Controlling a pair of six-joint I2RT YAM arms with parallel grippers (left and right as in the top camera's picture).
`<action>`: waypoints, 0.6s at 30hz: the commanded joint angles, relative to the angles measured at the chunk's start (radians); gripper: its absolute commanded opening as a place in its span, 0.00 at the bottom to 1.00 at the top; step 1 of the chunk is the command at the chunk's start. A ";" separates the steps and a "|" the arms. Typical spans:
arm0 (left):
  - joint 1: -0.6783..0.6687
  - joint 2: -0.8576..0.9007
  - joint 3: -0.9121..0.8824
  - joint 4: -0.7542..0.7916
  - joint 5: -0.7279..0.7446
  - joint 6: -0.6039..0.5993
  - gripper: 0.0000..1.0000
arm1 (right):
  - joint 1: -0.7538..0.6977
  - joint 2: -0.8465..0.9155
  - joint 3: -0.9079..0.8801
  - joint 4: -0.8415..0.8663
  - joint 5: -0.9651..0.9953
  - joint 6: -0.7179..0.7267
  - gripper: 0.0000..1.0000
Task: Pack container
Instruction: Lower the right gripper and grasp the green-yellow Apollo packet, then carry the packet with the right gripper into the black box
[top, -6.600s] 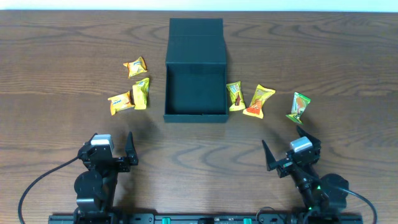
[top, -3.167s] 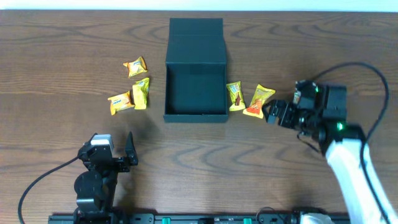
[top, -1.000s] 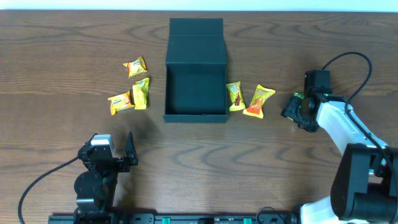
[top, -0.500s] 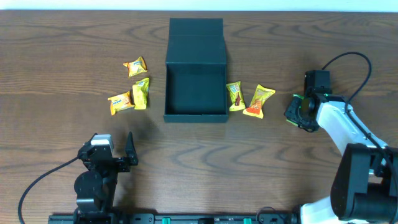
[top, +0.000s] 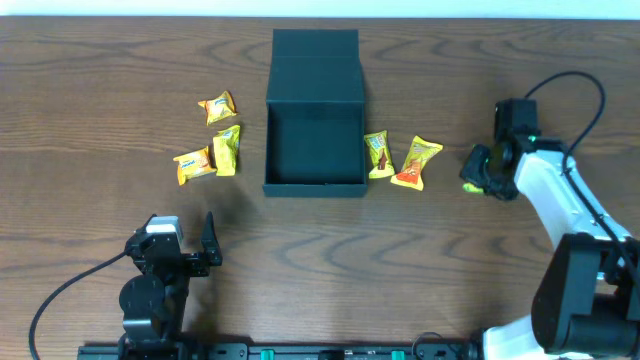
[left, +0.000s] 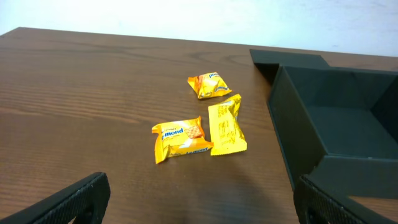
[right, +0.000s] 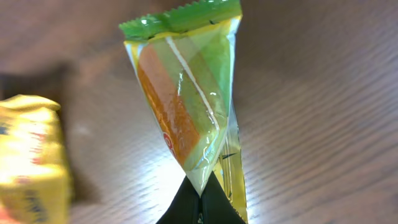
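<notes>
A wooden desk (top: 100, 60) carries everything. The container (top: 315, 140) sits at the middle of the desk toward the far edge, open, with its flap lid (top: 315, 60) laid back flat behind it and its inside bare.

The right gripper (right: 200, 202) is out toward the desk's right edge, well apart from the container. Its fingers are pressed together on the lower tip of a green packet (right: 186, 106). Whether that packet has left the wood is hard to judge, as the gripper covers most of it from above. The left gripper (left: 202, 183) rests near the front edge on the left, with its fingers spread wide and nothing between them.

Two yellow packets lie right of the container, one (top: 378, 155) against its right wall and the other (top: 416, 162) just beside that. Three more are left of the container: one (top: 217, 106) farther back, and two (top: 227, 150) (top: 194, 165) touching.
</notes>
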 joint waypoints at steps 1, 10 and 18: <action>0.006 -0.005 -0.015 -0.033 -0.007 -0.003 0.95 | 0.006 0.000 0.100 -0.048 -0.027 0.003 0.02; 0.006 -0.005 -0.014 -0.033 -0.007 -0.003 0.96 | 0.261 0.000 0.430 -0.139 -0.118 -0.019 0.01; 0.006 -0.005 -0.014 -0.033 -0.007 -0.003 0.95 | 0.536 0.040 0.494 -0.046 -0.012 0.079 0.01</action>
